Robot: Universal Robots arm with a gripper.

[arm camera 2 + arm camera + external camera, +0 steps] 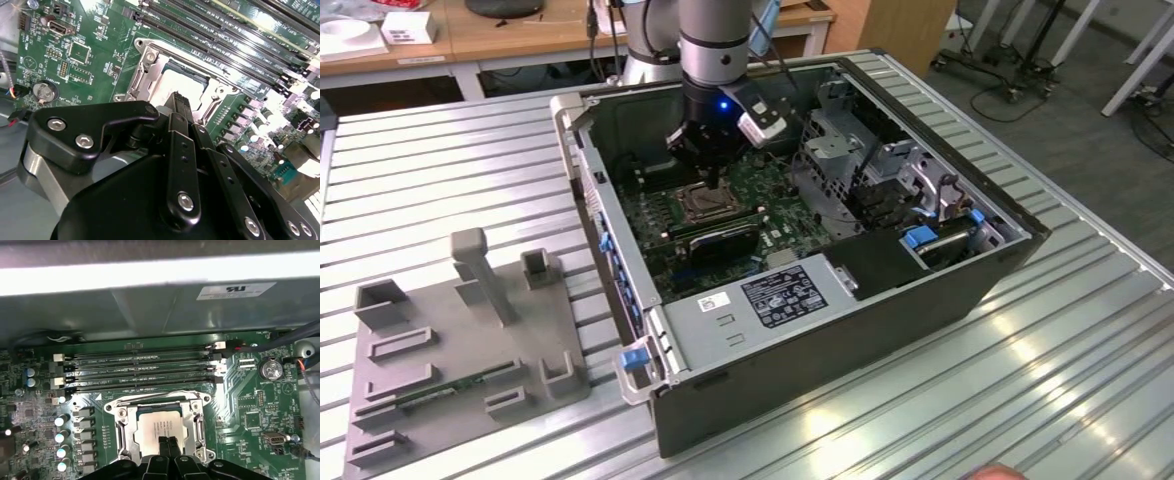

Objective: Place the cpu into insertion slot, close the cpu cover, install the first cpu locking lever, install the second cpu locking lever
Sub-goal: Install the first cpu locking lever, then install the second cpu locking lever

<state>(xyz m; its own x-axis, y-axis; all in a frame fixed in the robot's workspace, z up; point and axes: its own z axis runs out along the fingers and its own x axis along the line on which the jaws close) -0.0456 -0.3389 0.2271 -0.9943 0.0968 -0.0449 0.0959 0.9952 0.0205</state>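
The cpu [160,426] lies flat in the socket on the green motherboard, its pale metal top showing in both wrist views [172,82]. The cpu cover [125,422], a silvery frame, lies down around it with the chip showing through its window; the same cover [144,75] appears in the second wrist view. My gripper [167,446] hangs just above the near edge of the chip, fingers shut together with nothing between them. In the exterior view the gripper [707,160] is inside the open computer case, over the socket [710,203]. How the locking levers stand is unclear.
Memory slots [140,370] run beside the socket, and a coin battery [270,370] sits on the board. A metal drive cage [843,160] and the case walls [594,180] hem the arm in. A grey fixture [454,330] stands on the table at the exterior view's left.
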